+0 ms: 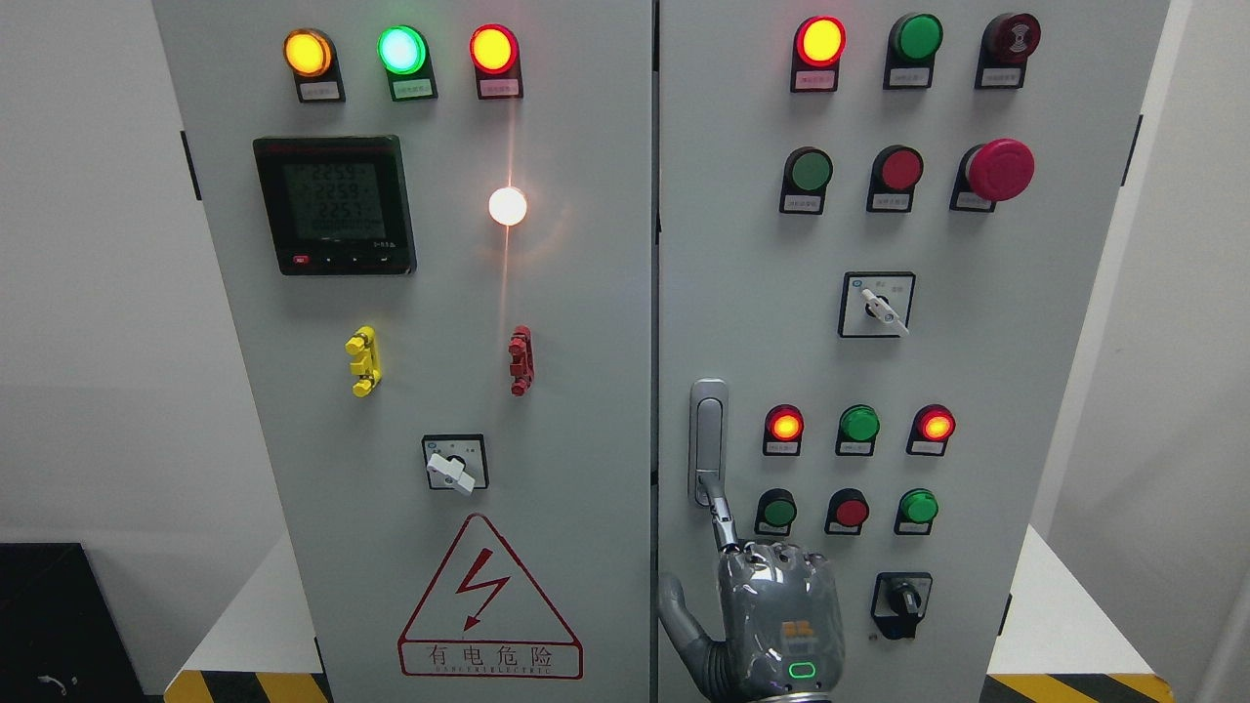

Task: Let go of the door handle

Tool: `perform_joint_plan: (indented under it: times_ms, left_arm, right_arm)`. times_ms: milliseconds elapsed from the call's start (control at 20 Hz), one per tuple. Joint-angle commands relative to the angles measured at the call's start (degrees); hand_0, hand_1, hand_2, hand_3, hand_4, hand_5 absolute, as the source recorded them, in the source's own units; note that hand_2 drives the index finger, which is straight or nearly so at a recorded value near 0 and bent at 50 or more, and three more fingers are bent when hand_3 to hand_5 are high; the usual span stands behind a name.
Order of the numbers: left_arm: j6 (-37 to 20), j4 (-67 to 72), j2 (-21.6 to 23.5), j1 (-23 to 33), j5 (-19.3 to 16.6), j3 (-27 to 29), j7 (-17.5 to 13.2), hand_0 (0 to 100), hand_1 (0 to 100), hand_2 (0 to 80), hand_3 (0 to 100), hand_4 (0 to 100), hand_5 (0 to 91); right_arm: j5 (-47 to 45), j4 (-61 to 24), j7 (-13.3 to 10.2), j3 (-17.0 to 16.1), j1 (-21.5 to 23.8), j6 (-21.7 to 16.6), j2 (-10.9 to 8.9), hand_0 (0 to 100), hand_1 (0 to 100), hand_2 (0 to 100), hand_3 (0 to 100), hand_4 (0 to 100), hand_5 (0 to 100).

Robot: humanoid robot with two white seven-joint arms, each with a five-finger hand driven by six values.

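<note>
grey metal door handle (708,439) sits at the right door's (1025,391) left edge, the right hand (776,610) below it with one outstretched finger pressing on its lower end, so the release looks unfinished; next, slip that finger clear.

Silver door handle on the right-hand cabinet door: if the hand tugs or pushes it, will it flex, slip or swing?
The door handle looks like rigid metal set in a slim plate, so it probably won't flex. Its glossy finish may be slippery. The right hand meets only its lower end, so that end likely swings out rather than the whole handle moving.
</note>
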Motion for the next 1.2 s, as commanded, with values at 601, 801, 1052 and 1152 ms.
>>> perform_joint_plan:
  times_ms: [601, 801, 1052, 1152]
  left_arm:
    - [0.01, 0.00, 0.00, 0.00, 0.00, 0.00, -0.03, 12, 56, 0.0, 0, 0, 0.0]
    - [0.01, 0.00, 0.00, 0.00, 0.00, 0.00, -0.03, 12, 56, 0.0, 0, 0, 0.0]
    - [0.01, 0.00, 0.00, 0.00, 0.00, 0.00, -0.03, 12, 56, 0.0, 0, 0, 0.0]
    - [0.01, 0.00, 0.00, 0.00, 0.00, 0.00, -0.03, 12, 56, 0.0, 0, 0, 0.0]
  right_arm:
    - [0.00, 1.07, 0.12, 0.11, 0.10, 0.03, 0.10, 47, 33, 6, 100, 100, 100]
    - [0.00, 1.43, 0.12, 0.11, 0.19, 0.11, 0.10, 47, 33, 7, 100, 100, 100]
    - [0.00, 1.69, 0.12, 0.11, 0.37, 0.20, 0.10, 47, 33, 7, 100, 100, 100]
    - [0.00, 1.69, 0.12, 0.11, 0.37, 0.20, 0.10, 47, 33, 7, 100, 100, 100]
